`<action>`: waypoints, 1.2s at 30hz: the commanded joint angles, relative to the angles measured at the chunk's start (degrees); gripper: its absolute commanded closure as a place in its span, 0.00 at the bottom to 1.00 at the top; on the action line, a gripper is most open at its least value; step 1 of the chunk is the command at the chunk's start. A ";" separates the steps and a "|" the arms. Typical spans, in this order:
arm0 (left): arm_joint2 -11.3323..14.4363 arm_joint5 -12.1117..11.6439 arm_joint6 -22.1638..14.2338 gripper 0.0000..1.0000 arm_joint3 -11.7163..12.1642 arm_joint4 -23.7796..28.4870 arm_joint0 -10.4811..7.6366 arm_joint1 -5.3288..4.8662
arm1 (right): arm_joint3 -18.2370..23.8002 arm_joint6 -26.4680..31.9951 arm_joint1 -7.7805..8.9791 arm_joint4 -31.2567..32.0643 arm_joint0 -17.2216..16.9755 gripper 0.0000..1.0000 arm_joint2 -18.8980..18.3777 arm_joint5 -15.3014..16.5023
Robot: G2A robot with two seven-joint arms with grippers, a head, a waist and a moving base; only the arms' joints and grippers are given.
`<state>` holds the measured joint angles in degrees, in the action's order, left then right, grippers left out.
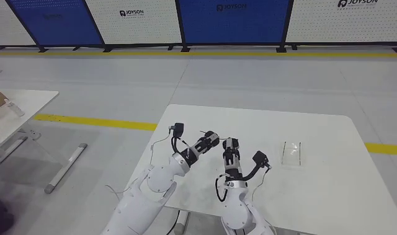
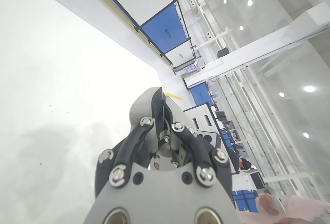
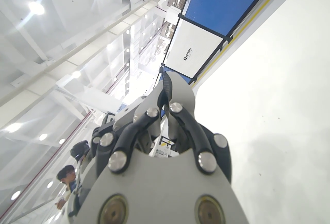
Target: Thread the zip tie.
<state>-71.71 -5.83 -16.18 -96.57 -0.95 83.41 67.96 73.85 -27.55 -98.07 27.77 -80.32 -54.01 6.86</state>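
Observation:
On the white table point(image 1: 322, 191), two thin dark strips that look like zip ties lie on a small clear sheet point(image 1: 291, 154), right of both arms. My left gripper point(image 1: 211, 138) hovers over the table's near-left part. In its wrist view the left gripper point(image 2: 161, 95) is shut, and the top view shows a thin dark zip tie between the fingers. My right gripper point(image 1: 231, 146) is close beside it, pointing away from me. The right gripper point(image 3: 167, 80) is also shut, its dark pads pressed together with the end of that zip tie at their tips. Both grippers are well apart from the clear sheet.
Apart from the clear sheet and its strips, the table's far half and right side are bare white surface. A second white table point(image 1: 18, 111) stands off to the left across the floor. Blue and white panels point(image 1: 236, 15) line the back of the room.

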 commanded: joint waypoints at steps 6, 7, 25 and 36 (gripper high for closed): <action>0.00 0.13 0.60 1.00 0.34 -0.35 0.04 -0.04 | 0.34 -1.87 0.11 0.69 -0.36 0.91 -0.03 0.09; 0.10 0.13 0.55 1.00 0.39 -0.32 0.04 -0.04 | 0.39 -2.23 0.15 0.81 -0.47 0.90 0.05 0.19; 0.00 1.25 3.34 1.00 0.48 2.18 0.12 0.13 | 0.75 -6.26 0.80 2.27 -2.38 0.18 -0.43 1.04; -0.13 1.47 3.21 1.00 0.12 3.62 0.16 0.17 | 1.86 -6.42 1.41 2.42 -4.60 0.00 -3.19 -0.22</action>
<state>-71.85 -4.36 -12.98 -96.45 2.68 83.57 68.14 75.72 -33.96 -96.65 30.20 -84.93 -57.20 6.63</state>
